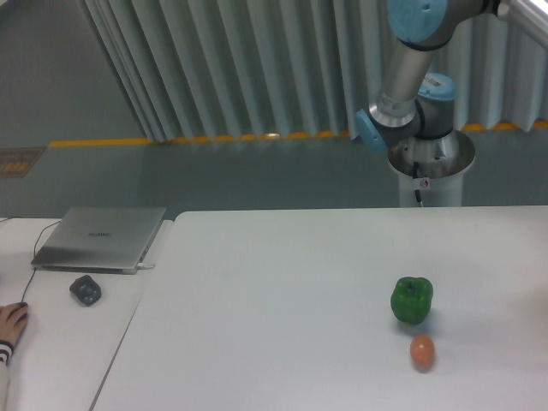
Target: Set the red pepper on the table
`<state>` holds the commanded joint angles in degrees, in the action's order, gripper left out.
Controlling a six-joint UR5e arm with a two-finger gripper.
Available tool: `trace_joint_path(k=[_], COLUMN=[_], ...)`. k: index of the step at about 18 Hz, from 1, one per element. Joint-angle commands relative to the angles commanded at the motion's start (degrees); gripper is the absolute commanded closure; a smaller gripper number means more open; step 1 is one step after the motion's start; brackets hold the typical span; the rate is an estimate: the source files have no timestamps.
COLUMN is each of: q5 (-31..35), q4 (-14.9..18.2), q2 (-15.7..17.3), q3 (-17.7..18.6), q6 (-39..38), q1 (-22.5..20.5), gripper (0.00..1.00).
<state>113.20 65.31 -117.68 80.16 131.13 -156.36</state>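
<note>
The red pepper is out of view. The white table [282,300] fills the lower right of the camera view. Only the arm's base and lower joints [409,103] show, behind the table's far edge, with the upper link running out of frame at the top right. The gripper itself is out of frame, so neither its state nor anything it holds can be seen.
A green bell pepper [412,300] stands on the table at the right, with a small orange-brown egg-shaped thing [422,352] just in front of it. On the narrower desk at the left lie a closed laptop [101,237], a dark mouse [86,289] and a person's hand [10,324].
</note>
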Motion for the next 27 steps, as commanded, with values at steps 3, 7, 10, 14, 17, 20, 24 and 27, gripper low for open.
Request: trace_joint_path(k=[3,7,10,14,17,20,24,27], q5=[0.09,0.18,0.0,0.44,0.0,-0.26,-0.35,-0.53], q4=[-1.15,-1.5,-1.41,-0.97,-0.97,-0.97,-0.88,-0.8], q2=[-0.26,-0.79,-1.23,-1.32,-1.58,-1.85,-2.46,-2.29], q3=[0.87,2.8,3.07,3.25,3.34,3.69,3.69,3.52], q6=[0.44,-0.17,-0.61,-3.6,-4.3,-5.35,-6.23,-6.32], q1=[-0.7,-1.23,-2.9,-2.55,-2.37,-2.37,-2.29,-2.29], gripper=[0.0,0.0,0.0,0.0,0.0,0.0,0.03,0.04])
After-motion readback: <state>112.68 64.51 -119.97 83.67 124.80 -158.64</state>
